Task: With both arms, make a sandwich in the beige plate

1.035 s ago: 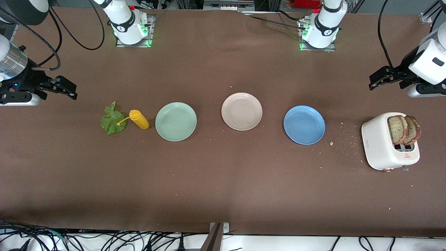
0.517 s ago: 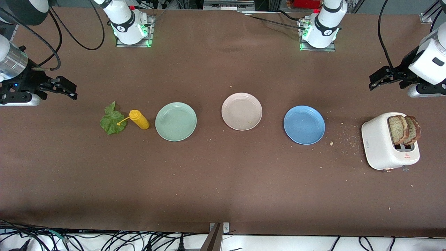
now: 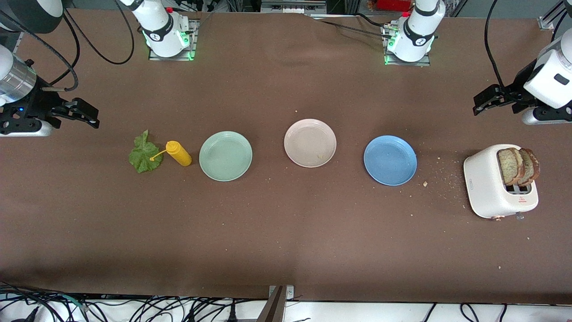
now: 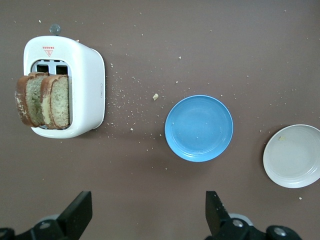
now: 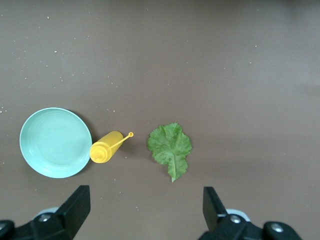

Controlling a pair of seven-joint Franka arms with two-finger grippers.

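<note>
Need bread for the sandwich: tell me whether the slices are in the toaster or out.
In. Both bread slices stand upright in the toaster slots, their tops sticking up above it; neither gripper touches them.

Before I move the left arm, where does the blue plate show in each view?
Front view: blue plate between the beige plate and the toaster.
Left wrist view: blue plate, mid-picture.
Right wrist view: not in it.
Shared landmark: the beige plate, in front and left wrist views.
</note>
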